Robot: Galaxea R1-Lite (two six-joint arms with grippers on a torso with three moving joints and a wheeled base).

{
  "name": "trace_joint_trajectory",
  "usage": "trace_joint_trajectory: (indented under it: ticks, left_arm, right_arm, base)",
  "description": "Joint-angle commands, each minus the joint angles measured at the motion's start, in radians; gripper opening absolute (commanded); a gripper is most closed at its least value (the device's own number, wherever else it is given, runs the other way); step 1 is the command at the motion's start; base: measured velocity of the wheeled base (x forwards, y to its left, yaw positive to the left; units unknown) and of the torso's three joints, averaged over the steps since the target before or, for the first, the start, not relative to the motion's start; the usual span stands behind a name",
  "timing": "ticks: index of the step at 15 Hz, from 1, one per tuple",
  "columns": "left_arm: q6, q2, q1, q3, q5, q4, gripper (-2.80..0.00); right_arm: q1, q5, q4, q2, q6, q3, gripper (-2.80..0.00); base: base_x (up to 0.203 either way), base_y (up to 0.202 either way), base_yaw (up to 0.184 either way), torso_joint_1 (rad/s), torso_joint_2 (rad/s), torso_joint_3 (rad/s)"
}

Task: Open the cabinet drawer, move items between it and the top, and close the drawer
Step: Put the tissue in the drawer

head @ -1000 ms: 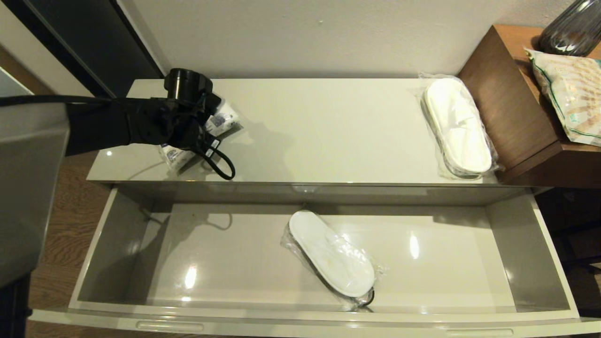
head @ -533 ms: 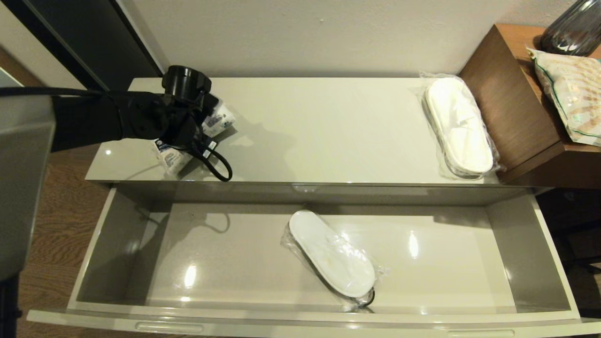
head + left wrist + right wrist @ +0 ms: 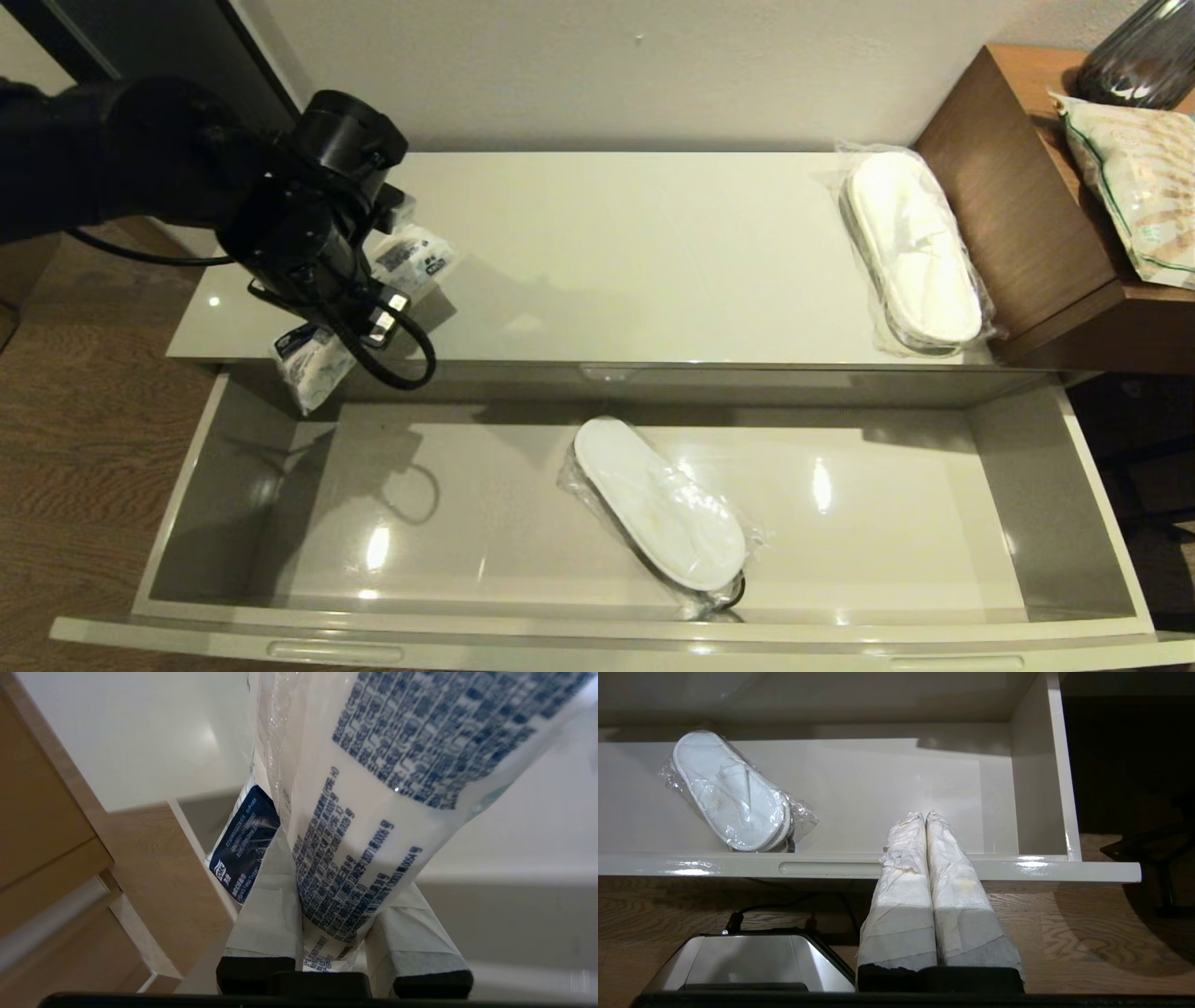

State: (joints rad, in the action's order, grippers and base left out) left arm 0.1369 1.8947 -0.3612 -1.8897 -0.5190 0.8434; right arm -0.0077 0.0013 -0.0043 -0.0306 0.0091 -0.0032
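The cabinet drawer point(image 3: 597, 644) stands pulled fully open below the top point(image 3: 653, 243). My left gripper point(image 3: 359, 299) is shut on the white printed packet point(image 3: 310, 366) and holds it in the air over the top's front left edge, with its lower end hanging above the drawer's back left corner. In the left wrist view the packet point(image 3: 369, 812) sits between the taped fingers point(image 3: 268, 905). One wrapped slipper point(image 3: 665, 509) lies in the middle of the drawer, another point(image 3: 915, 250) on the top's right end. My right gripper point(image 3: 925, 814) is shut and empty, in front of the drawer's front rim point(image 3: 1017, 870).
A brown wooden desk point(image 3: 1008, 205) abuts the cabinet's right end, bearing a green-trimmed snack bag point(image 3: 1134, 182) and a dark vase point(image 3: 1139, 56). A dark panel point(image 3: 168, 47) stands behind the left arm. The robot's silver base point(image 3: 747, 961) sits on the wood floor before the drawer.
My left gripper has lifted the packet off the top and carried it forward and to the left, so its lower end now overhangs the drawer's left end. The slippers have not moved.
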Motion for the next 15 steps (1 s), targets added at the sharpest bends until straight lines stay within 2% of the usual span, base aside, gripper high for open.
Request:
trace_joint_trajectory:
  ticks: [1,2,3,6,8,11,13,15]
  left_arm:
    - [0.072,-0.116,-0.016,0.076,0.064,0.029,-2.80]
    - [0.133,-0.153,-0.018,0.118,0.124,0.035,-2.80]
    - [0.223,-0.190,-0.019,0.157,0.182,0.036,-2.80]
    - [0.440,-0.222,-0.021,0.235,0.307,0.036,-2.80]
    - [0.508,-0.222,-0.050,0.287,0.345,0.032,-2.80]
    - [0.522,-0.194,-0.113,0.298,0.374,0.028,-2.80]
    - [0.519,-0.176,-0.137,0.370,0.378,0.009,-2.80]
    - [0.516,-0.165,-0.143,0.452,0.374,-0.060,-2.80]
  right_arm:
    - [0.000,0.000,0.000,-0.001,0.000,0.000,-2.80]
    - [0.000,0.000,0.000,-0.001,0.000,0.000,-2.80]
    - [0.000,0.000,0.000,0.000,0.000,0.000,-2.80]
    - [0.000,0.000,0.000,-0.001,0.000,0.000,-2.80]
    - [0.000,0.000,0.000,0.000,0.000,0.000,-2.80]
    - [0.000,0.000,0.000,0.000,0.000,0.000,-2.80]
    - [0.000,0.000,0.000,0.000,0.000,0.000,-2.80]
    - [0.000,0.000,0.000,0.000,0.000,0.000,-2.80]
  base:
    - [0.000,0.000,0.000,0.000,0.00,0.000]
    - [0.000,0.000,0.000,0.000,0.00,0.000]
    - [0.000,0.000,0.000,0.000,0.00,0.000]
    - [0.000,0.000,0.000,0.000,0.00,0.000]
    - [0.000,0.000,0.000,0.000,0.00,0.000]
    - [0.000,0.000,0.000,0.000,0.00,0.000]
    - [0.000,0.000,0.000,0.000,0.00,0.000]
    - [0.000,0.000,0.000,0.000,0.00,0.000]
